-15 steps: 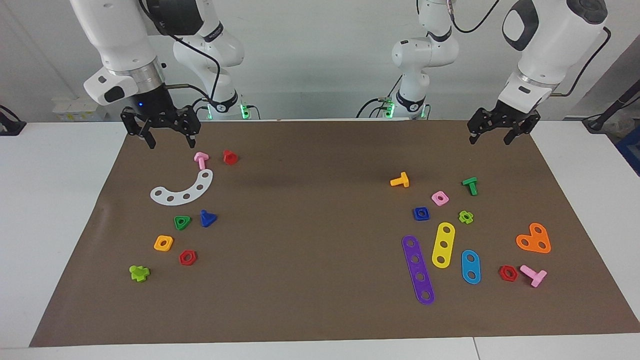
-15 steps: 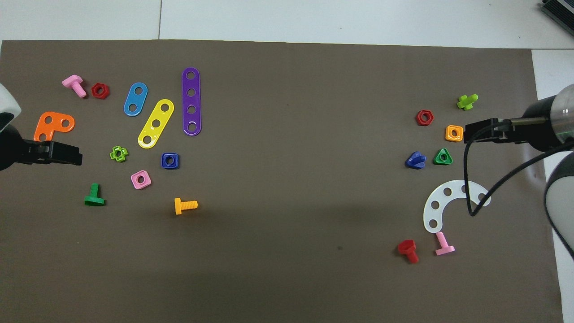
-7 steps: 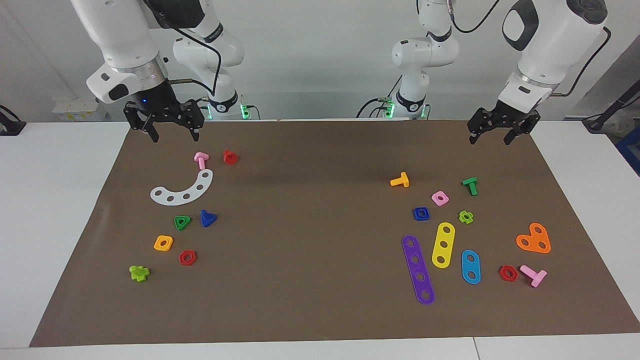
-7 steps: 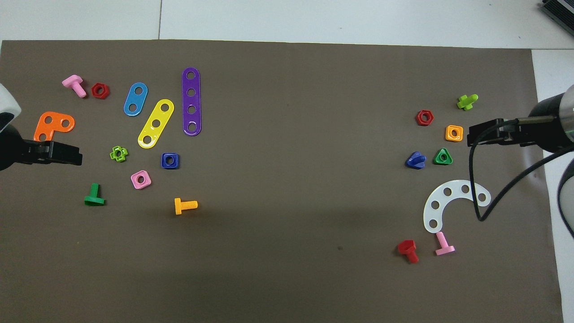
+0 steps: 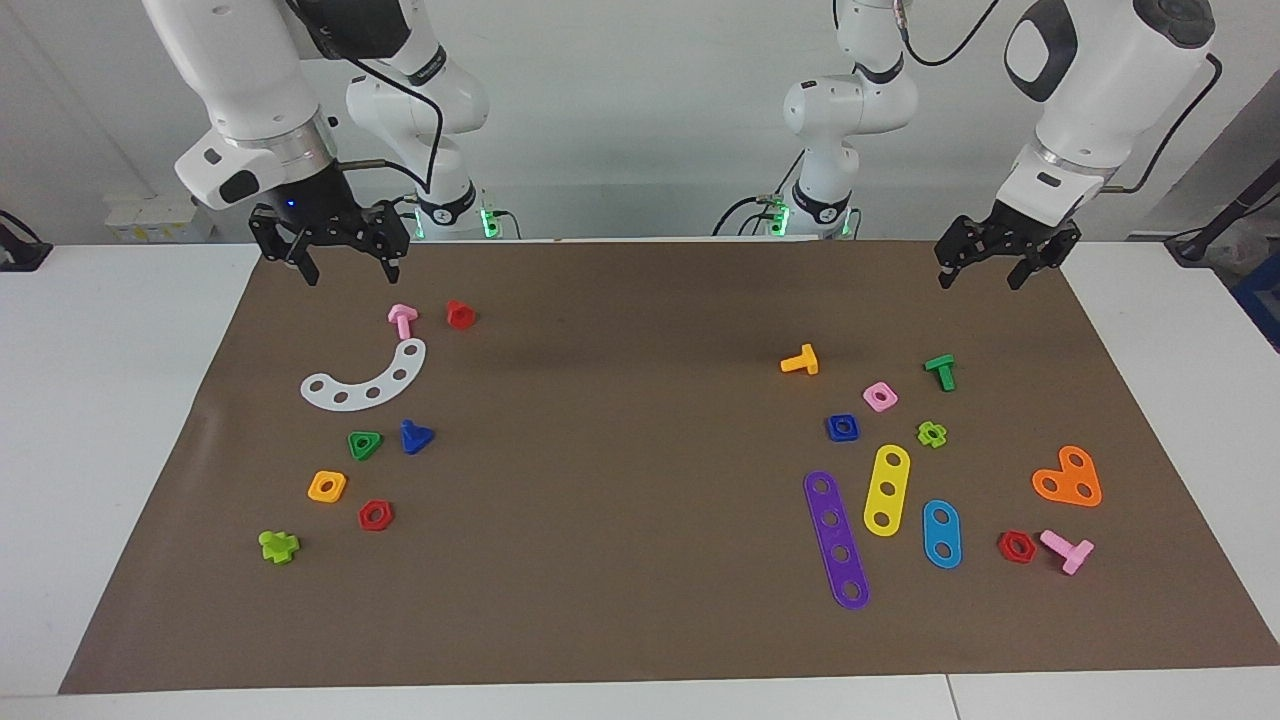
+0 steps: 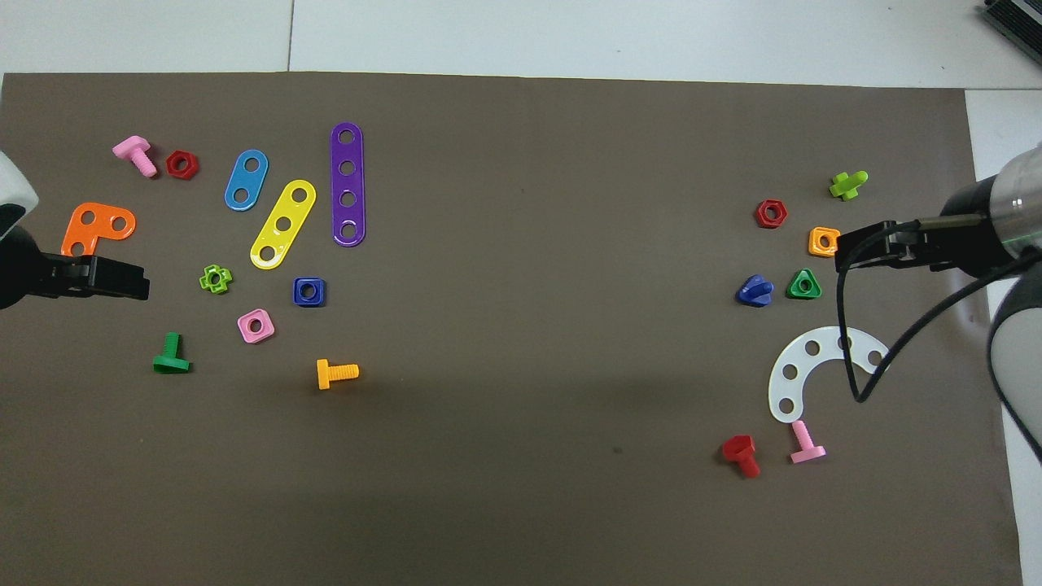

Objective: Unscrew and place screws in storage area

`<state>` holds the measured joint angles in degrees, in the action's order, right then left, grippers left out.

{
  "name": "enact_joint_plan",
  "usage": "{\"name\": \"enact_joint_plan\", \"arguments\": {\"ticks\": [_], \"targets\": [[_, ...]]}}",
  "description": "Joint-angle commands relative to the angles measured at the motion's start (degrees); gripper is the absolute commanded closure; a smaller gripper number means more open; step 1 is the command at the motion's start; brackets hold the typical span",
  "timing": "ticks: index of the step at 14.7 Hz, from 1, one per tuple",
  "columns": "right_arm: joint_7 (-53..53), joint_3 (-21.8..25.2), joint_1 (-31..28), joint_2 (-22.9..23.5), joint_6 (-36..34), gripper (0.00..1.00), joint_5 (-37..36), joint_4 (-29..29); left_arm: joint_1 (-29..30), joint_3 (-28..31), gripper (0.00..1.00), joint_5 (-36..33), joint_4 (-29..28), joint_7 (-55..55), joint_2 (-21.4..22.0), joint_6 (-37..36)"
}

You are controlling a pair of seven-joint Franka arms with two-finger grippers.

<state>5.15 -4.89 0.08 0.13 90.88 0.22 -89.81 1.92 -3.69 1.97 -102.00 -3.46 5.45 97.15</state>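
Observation:
The dark-blue triangular-head bolt (image 5: 415,437) (image 6: 754,290) lies on the brown mat beside a green triangular nut (image 5: 364,444), at the right arm's end. The dark-blue square nut (image 5: 843,427) (image 6: 309,291) lies apart from it at the left arm's end, nothing threaded into it. My right gripper (image 5: 345,268) (image 6: 847,247) hangs open and empty above the mat, over the pieces at its end. My left gripper (image 5: 982,275) (image 6: 134,283) hangs open and empty over the mat at its end and waits. Bare mat (image 5: 620,450) lies between the two clusters.
Right arm's end: pink bolt (image 5: 402,320), red bolt (image 5: 460,314), white curved strip (image 5: 365,380), orange nut (image 5: 327,486), red nut (image 5: 375,515), lime bolt (image 5: 278,546). Left arm's end: purple (image 5: 836,538), yellow (image 5: 886,489) and blue (image 5: 941,533) strips, orange bolt (image 5: 800,361), green bolt (image 5: 940,371), orange plate (image 5: 1068,478).
My right gripper has risen a little and drawn slightly back toward the robots. The left arm and all pieces on the mat have not moved.

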Motion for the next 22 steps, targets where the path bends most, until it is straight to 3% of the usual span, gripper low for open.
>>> {"name": "enact_joint_plan", "arguments": {"ticks": [1, 9, 22], "targets": [[-0.41, -0.12, -0.43, -0.39, -0.7, 0.0, 1.45, -0.27, -0.43, 0.35, 0.0, -1.36, 0.23, -0.05, -0.09, 0.32], [0.21, -0.12, 0.45, -2.59, -0.62, 0.0, 1.45, -4.49, -0.51, 0.35, 0.0, -1.36, 0.23, -0.05, -0.09, 0.32], [0.03, -0.12, 0.36, -2.5, 0.0, 0.0, 1.36, -4.49, -0.6, 0.35, 0.0, -1.36, 0.23, -0.06, -0.09, 0.15]]}}
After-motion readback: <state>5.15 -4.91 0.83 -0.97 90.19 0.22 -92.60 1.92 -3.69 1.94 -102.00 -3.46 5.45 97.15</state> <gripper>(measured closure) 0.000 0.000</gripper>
